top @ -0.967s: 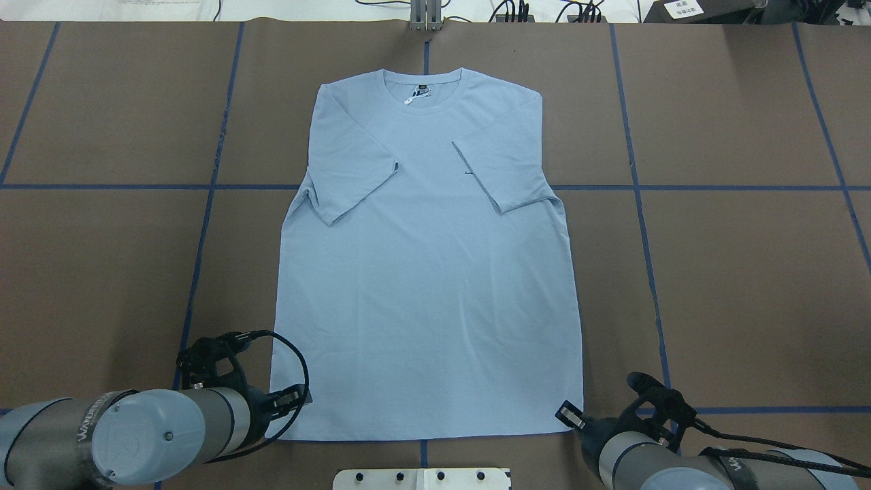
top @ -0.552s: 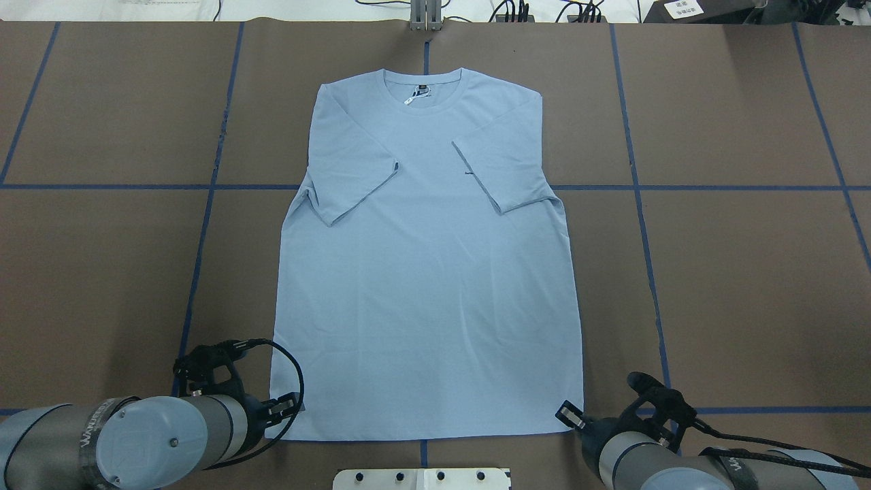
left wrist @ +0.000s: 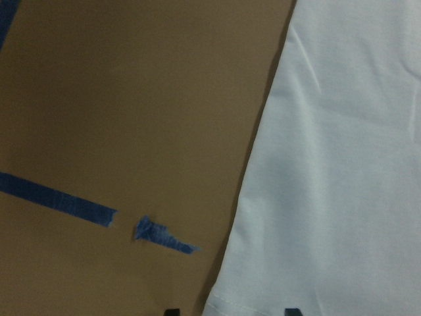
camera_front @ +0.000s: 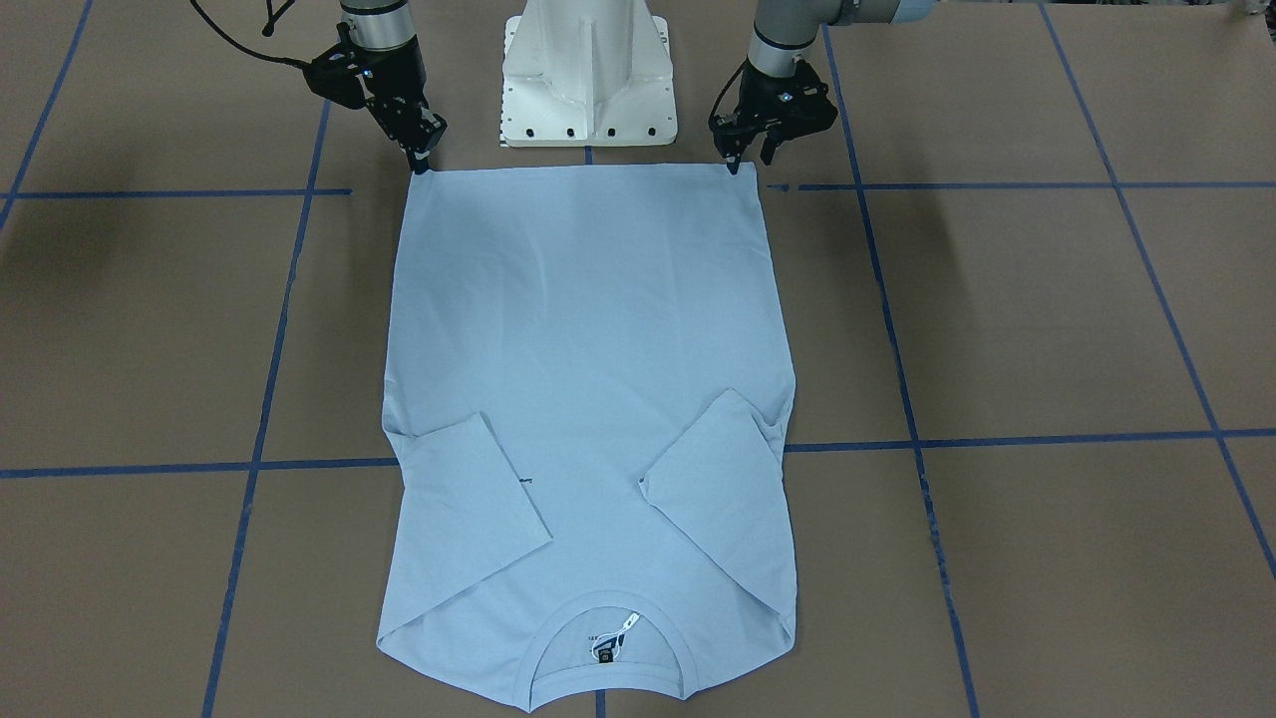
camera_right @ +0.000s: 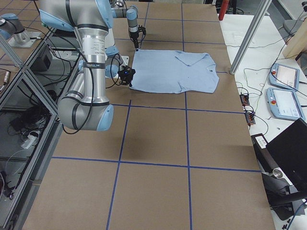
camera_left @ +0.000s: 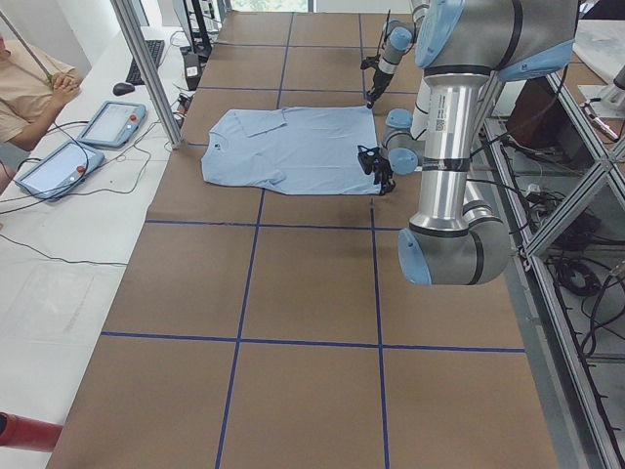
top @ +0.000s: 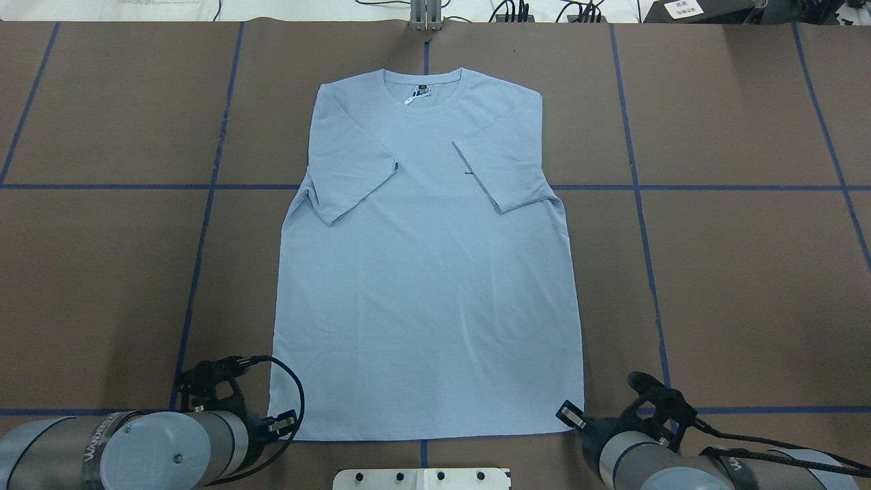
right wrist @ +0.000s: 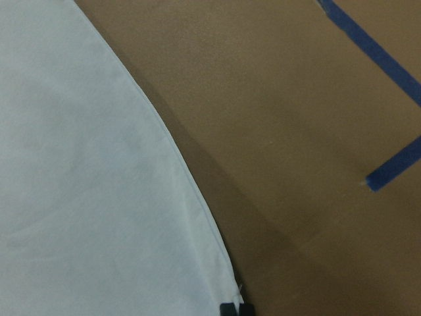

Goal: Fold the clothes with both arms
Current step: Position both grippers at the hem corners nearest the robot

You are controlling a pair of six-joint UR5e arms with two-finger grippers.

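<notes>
Right gripper (camera_front: 422, 164) looks pinched shut on the light blue T-shirt (camera_front: 588, 329) hem corner; left gripper (camera_front: 750, 160) gapes astride the other. I should close it, then lift both.

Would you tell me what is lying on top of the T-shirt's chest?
Both short sleeves are folded inward onto the T-shirt. The chest fabric beneath them is covered; only a tiny dark mark peeks out beside one sleeve edge.

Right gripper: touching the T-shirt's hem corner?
Touching. Right wrist view: right gripper tips pinch the T-shirt hem corner, no gap.
</notes>
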